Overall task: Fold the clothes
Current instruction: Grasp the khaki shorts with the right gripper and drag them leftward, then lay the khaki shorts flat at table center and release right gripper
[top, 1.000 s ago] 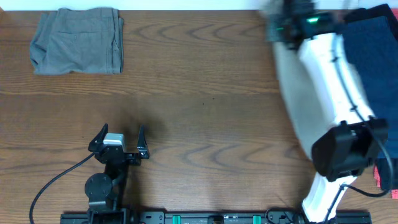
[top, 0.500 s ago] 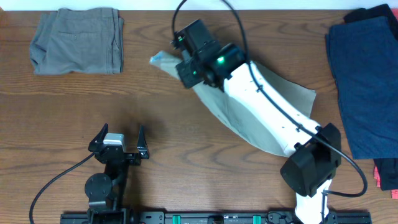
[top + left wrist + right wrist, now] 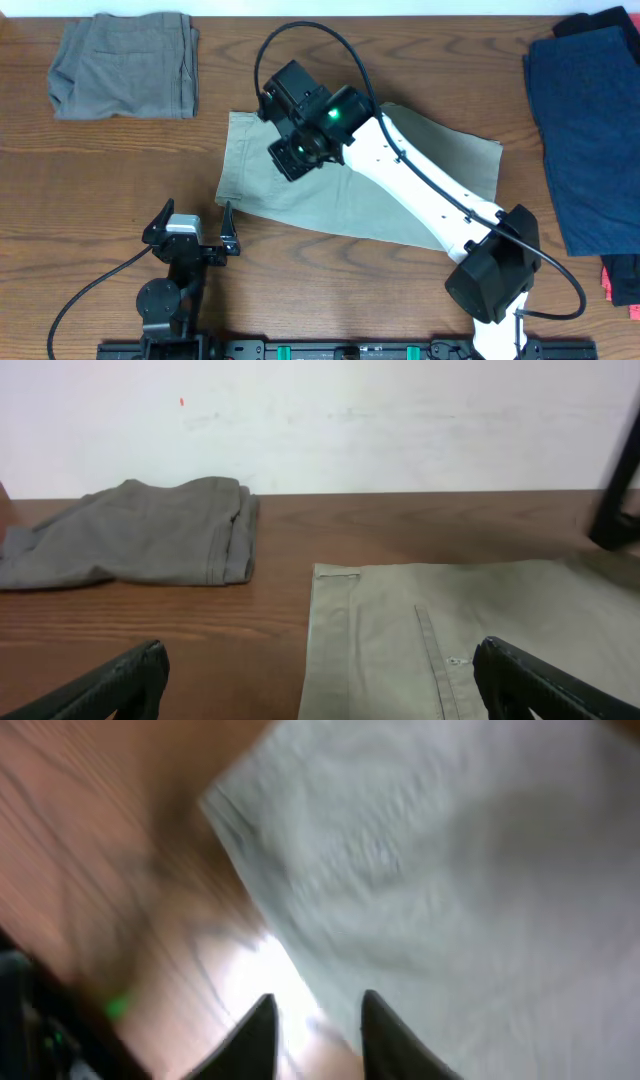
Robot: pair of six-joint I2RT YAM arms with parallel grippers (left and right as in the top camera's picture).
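The overhead camera looks straight down on the bench from well above. The left wrist camera sits low, facing the back wall across the khaki trousers and folded grey garment, both also seen overhead; the right wrist view, blurred, hovers close over the trousers' edge.

The right arm's long white plastic links run between chunky black joint housings, and a small green light glows on its black wrist block. A thin black cable loops above it. The shorter left arm is all black, save a silver-grey block behind its tapered black fingers, and trails its own black cable
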